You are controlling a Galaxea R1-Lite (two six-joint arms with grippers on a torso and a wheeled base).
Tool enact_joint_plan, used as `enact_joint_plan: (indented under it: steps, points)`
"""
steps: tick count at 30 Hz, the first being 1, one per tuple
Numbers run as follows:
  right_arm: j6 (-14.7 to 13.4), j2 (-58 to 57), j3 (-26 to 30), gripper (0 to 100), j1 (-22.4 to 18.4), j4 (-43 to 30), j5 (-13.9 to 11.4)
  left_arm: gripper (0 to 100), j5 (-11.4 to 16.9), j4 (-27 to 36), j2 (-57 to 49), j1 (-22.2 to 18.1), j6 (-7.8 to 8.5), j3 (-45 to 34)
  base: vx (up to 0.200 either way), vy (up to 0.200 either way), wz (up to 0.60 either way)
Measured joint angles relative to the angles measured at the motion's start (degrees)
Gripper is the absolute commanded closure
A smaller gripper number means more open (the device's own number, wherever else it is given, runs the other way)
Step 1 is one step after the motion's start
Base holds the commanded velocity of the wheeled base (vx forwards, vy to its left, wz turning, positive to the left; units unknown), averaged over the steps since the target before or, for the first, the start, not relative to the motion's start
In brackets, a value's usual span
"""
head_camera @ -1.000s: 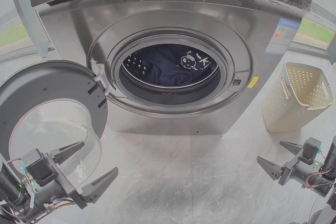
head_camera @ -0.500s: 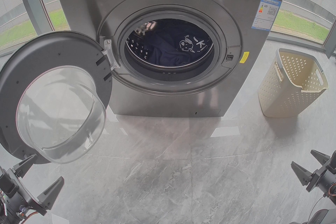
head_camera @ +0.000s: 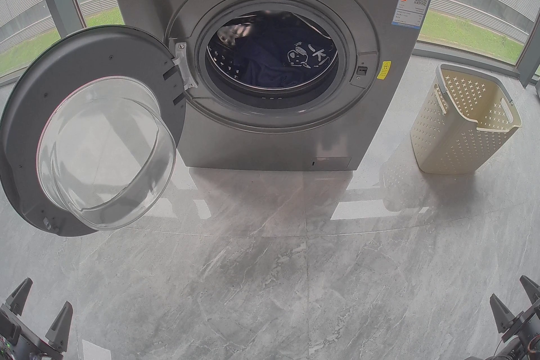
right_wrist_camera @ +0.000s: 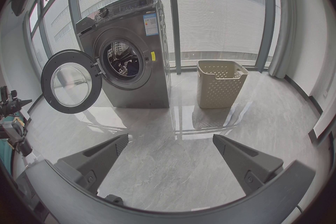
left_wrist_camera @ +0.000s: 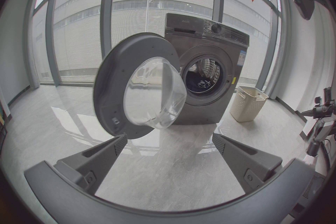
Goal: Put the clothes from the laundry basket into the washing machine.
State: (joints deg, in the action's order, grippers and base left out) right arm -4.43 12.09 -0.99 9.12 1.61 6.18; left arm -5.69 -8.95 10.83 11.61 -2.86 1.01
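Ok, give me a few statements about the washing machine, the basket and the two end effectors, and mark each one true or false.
1. The door of the washing machine stands open. True.
2. The laundry basket lies tipped over on its side. False: it stands upright on the floor beside the machine.
3. The drum holds dark clothes. True.
4. The left end effector grips a garment. False: it is open and empty.
5. The right end effector is inside the basket. False: it is open, low over the floor, well apart from the basket.
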Motion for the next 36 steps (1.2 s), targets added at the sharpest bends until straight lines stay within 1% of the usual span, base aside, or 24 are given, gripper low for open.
enact_joint_plan:
  steps: [2, 3, 4, 6, 8, 11, 13, 16, 19, 20, 22, 24, 25, 28, 36]
  points:
    - [0.8, -3.3, 0.0, 0, -2.5, -0.8, -0.3, 0, 0.0, 1.7, -2.0, -2.0, 0.38, 0.0, 0.0, 0.2, 0.0]
    - [1.0, -3.8, 0.0, 0, -3.1, -1.0, -0.5, 0, 0.0, 2.0, -2.3, -2.2, 0.44, 0.0, 0.0, 0.2, 0.0]
    - [1.5, -4.7, 0.0, 0, -4.7, -1.4, -1.2, 0, -0.3, 2.6, -2.9, -2.8, 0.6, 0.0, 0.0, 0.2, 0.0]
    - [2.4, -6.3, 0.0, 0, -7.4, -1.7, -2.4, 0, -1.1, 3.3, -3.8, -3.8, 0.62, 0.0, 0.0, 0.2, 0.0]
    - [3.2, -7.7, 0.0, 0, -9.3, -1.9, -3.4, 0, -2.7, 3.9, -4.5, -4.4, 0.55, 0.0, -0.1, 0.2, 0.0]
    - [4.2, -9.4, 0.0, 0, -10.1, -2.1, -5.1, 0, -5.1, 4.5, -5.2, -5.1, 0.98, 0.0, -0.133, 0.2, 0.0]
    - [4.7, -10.0, 0.0, 0, -9.8, -2.2, -5.7, 0, -5.7, 4.8, -5.6, -5.8, 1.48, 0.0, 0.0, 0.2, 0.0]
    - [4.9, -10.7, 0.0, 0, -9.5, -2.2, -6.1, 0, -5.0, 5.0, -6.3, -8.3, 1.61, 0.0, 0.0, 0.2, 0.0]
    - [5.0, -11.0, 0.0, 0, -9.6, -2.3, -6.3, 0, -3.9, 5.3, -7.3, -11.1, 1.41, 0.0, 0.0, 0.0, 0.0]
    - [5.1, -11.1, 0.0, 0, -9.6, -2.2, -6.4, 0, -3.3, 5.4, -7.7, -11.7, 1.15, 0.0, 0.0, 0.0, 0.0]
    - [5.1, -11.2, 0.0, 0, -9.6, -2.3, -6.4, 0, -1.1, 5.8, -8.5, -12.1, 0.3, 0.0, 0.0, 0.0, 0.0]
    - [5.1, -11.3, 0.0, 0, -9.6, -2.2, -6.4, 0, 1.2, 6.6, -9.0, -11.9, -0.77, 0.0, 0.0, 0.2, 0.0]
    - [5.1, -11.3, 0.0, 0, -9.6, -2.2, -6.4, 0, 1.9, 7.0, -9.2, -11.8, -1.26, 0.0, 0.0, 0.2, 0.0]
    - [5.0, -11.4, 0.0, 0, -9.5, -2.2, -6.4, 0, 2.3, 7.2, -9.7, -11.4, -1.56, 0.0, 0.0, 0.2, 0.0]
    - [5.0, -11.4, 0.0, 0, -9.5, -2.1, -6.4, 0, 2.4, 7.3, -10.1, -11.3, -1.58, 0.0, 0.0, 0.2, 0.0]
